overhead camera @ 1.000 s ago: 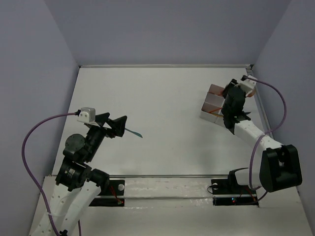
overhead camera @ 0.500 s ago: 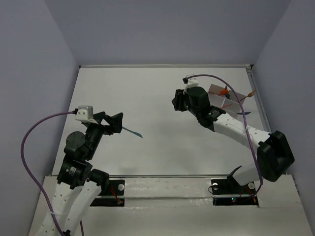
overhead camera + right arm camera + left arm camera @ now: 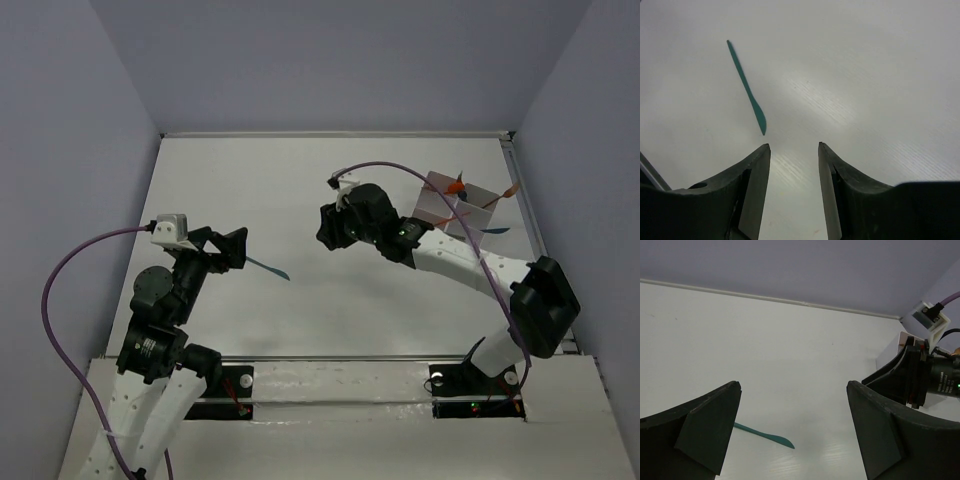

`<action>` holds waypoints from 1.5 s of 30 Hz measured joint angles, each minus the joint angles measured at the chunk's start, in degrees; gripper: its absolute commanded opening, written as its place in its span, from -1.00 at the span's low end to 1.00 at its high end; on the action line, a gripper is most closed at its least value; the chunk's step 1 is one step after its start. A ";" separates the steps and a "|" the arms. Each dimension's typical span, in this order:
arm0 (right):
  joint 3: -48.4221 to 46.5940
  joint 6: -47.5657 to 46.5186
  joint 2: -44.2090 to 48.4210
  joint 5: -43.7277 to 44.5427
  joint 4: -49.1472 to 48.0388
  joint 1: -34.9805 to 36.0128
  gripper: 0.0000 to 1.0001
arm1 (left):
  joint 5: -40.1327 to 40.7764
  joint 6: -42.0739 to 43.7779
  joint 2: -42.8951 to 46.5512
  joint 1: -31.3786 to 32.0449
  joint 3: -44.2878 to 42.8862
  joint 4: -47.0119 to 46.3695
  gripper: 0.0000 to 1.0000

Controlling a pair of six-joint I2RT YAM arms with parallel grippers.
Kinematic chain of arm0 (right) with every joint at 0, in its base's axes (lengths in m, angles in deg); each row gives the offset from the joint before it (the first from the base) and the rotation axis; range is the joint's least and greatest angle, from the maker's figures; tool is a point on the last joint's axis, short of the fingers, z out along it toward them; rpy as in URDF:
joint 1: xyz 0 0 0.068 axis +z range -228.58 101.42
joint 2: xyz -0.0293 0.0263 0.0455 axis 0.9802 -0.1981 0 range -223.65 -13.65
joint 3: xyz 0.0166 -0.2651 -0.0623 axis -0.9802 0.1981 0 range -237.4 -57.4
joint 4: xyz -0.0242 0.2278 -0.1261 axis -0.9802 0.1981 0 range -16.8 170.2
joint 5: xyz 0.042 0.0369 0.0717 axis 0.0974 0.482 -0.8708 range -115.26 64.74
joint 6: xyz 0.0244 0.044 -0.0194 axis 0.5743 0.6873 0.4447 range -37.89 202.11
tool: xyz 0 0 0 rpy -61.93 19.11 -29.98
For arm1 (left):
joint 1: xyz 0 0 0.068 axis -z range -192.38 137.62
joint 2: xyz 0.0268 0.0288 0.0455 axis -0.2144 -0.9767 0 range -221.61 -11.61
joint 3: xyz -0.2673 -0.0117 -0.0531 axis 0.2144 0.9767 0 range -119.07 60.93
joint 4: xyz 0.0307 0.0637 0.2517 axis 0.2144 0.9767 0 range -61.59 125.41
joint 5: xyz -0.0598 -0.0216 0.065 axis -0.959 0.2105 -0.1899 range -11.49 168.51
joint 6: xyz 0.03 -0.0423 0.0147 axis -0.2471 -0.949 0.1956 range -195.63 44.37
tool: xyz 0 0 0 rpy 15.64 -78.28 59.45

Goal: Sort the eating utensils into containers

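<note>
At the left of the top view, the left tool [image 3: 232,247] is hovering over one end of the teal stick [image 3: 268,268], jaws wide apart and empty, likely lining up a pick. The stick is lying flat on the worktop [image 3: 300,180]. Mid-frame, the right tool [image 3: 330,228] is pointing toward it, jaws partly apart, gripping nothing. At upper right, the box [image 3: 437,200] is holding sorted utensils [image 3: 455,187].

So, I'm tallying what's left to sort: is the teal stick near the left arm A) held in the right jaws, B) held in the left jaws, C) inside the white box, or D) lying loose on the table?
D: the teal stick lies flat on the table, with nothing gripping it.
</note>
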 measured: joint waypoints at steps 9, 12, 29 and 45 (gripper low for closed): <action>-8.11 -1.07 -10.88 -4.70 3.26 6.97 -0.02 | 0.07 -0.02 0.24 0.00 0.00 0.00 0.98; -11.72 -1.16 -15.43 -5.62 3.91 8.76 -0.03 | 0.13 -0.02 0.59 0.00 0.00 0.02 0.98; -32.24 -1.14 -39.45 -6.36 10.38 13.18 -0.16 | 0.22 -0.02 1.14 0.00 0.00 0.02 0.98; -30.99 2.89 -40.83 -7.52 9.79 12.83 0.27 | 0.22 -0.02 1.14 0.02 0.00 0.02 0.98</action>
